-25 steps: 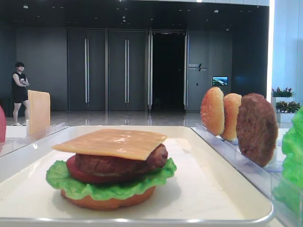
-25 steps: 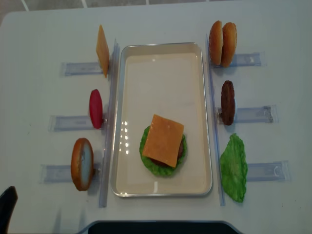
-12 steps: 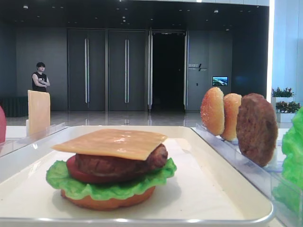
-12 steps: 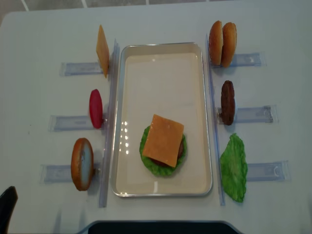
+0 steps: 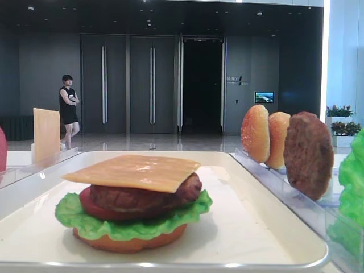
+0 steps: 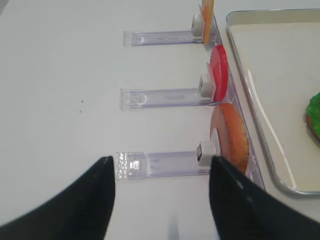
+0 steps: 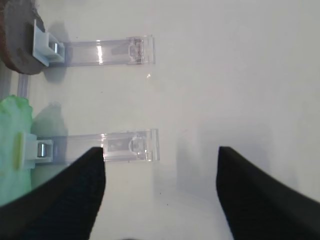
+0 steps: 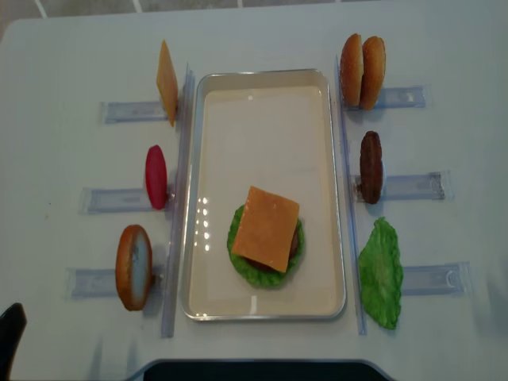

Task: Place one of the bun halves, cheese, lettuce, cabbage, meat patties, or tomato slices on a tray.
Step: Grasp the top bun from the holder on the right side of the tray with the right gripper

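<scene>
White table (image 8: 63, 55), cream tray (image 8: 262, 78) in the middle, cheese (image 8: 266, 228) topping the stack on it. Bun halves (image 8: 362, 71) wait upright at the tray's right. Left gripper (image 6: 160, 200) and right gripper (image 7: 160, 195): both spread, empty.

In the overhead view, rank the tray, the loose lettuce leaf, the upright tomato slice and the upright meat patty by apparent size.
1. tray
2. lettuce leaf
3. meat patty and tomato slice: both seen edge-on and look alike, so unranked.

Matte black fingers (image 6: 90, 200) (broad, wedge-shaped, tapering) on both arms
</scene>
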Controlling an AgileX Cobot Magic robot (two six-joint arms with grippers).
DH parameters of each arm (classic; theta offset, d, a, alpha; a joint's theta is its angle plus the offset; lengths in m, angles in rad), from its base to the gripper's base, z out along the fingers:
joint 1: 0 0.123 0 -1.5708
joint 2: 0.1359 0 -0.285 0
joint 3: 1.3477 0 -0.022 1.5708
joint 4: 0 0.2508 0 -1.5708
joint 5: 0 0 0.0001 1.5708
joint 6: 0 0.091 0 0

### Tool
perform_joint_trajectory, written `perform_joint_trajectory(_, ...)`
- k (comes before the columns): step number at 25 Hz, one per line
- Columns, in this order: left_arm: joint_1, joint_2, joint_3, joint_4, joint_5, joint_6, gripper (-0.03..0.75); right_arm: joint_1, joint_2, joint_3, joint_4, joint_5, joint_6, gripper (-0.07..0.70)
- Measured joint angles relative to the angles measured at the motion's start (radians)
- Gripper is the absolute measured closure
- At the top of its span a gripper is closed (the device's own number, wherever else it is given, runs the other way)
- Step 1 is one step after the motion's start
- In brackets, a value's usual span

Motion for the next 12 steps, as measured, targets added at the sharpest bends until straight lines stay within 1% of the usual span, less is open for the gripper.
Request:
perform_joint_trajectory(3, 0.0, 0.0, 0.0, 0.0, 0.0, 0.0, 0.311, 0.0, 0.143, -0.087, 0.0, -0.001, -0.001, 0.15)
perform_joint_trajectory(4, 0.0, 0.0, 0.0, 0.0, 0.0, 0.0, 0.326, 0.0, 0.216, -0.117, 0.003, 0.0, -0.001, 0.15)
perform_joint_trajectory(12, 0.0, 0.0, 0.0, 0.0, 0.0, 0.0, 0.459, 0.0, 0.555, -0.392, 0.03, 0.0, -0.026, 0.15)
